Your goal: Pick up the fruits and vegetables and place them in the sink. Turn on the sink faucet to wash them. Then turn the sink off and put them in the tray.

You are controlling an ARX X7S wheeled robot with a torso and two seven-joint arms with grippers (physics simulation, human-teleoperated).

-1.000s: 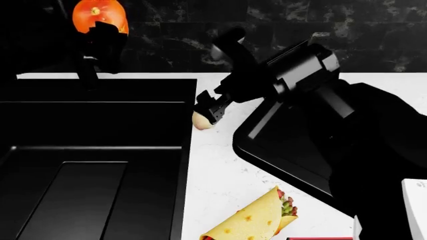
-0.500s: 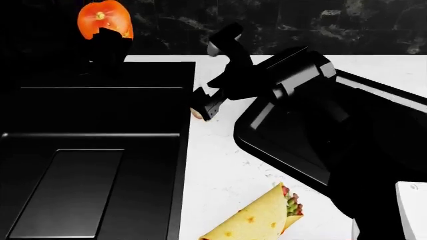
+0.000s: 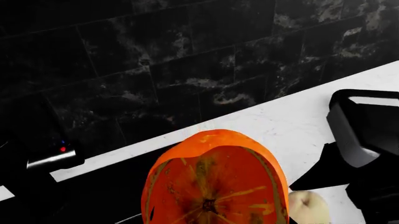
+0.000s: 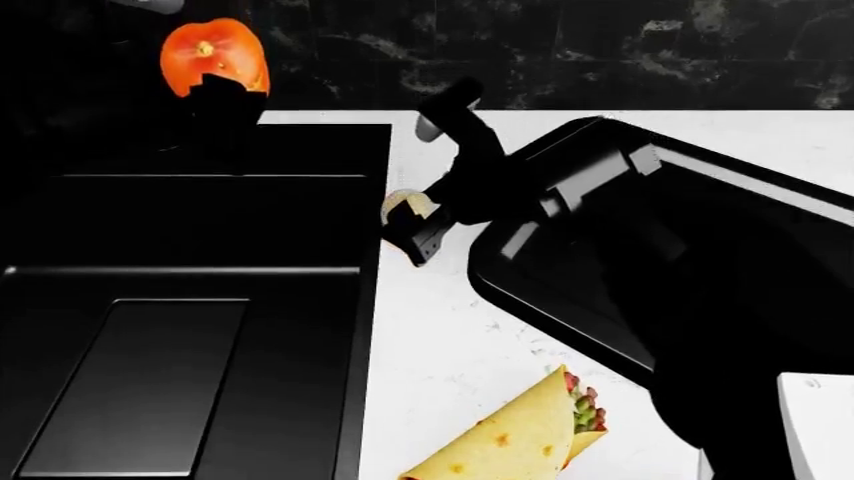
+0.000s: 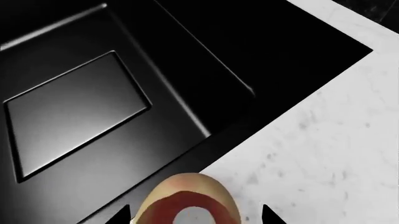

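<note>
1. Nearest in the head view, a yellow tortilla wrap (image 4: 521, 440) is seen lying on the white marbled counter (image 4: 441, 350), right of the sink.
2. The sink (image 4: 187, 300), a large matte black basin with a recessed flat bottom panel (image 4: 134, 385), fills the left of the scene; nothing is seen lying in it.
3. The tray (image 4: 534, 290), glossy black with a raised rim, is set on the counter right of the sink; most of it is covered by the right arm.
4. The right gripper (image 4: 416, 228) is held just past the sink's right edge, over the counter strip between sink and tray. The pale cream apple-like piece (image 4: 404, 205) is clamped in it; in the right wrist view the fruit (image 5: 187, 200) is seen between the two dark fingertips (image 5: 269, 215), above the line where basin meets counter.
5. Farther back, at the far left, the left gripper (image 4: 224, 95) is raised above the sink's far rim, closed under the orange-red tomato-like piece (image 4: 214, 55). In the left wrist view the tomato (image 3: 215, 182) fills the near field, carried clear of any surface.
6. The faucet lever (image 3: 53, 156), with red and blue dots, is made out in the left wrist view against the dark tiled wall (image 3: 187, 56); the spout itself cannot be told from the black background.
</note>
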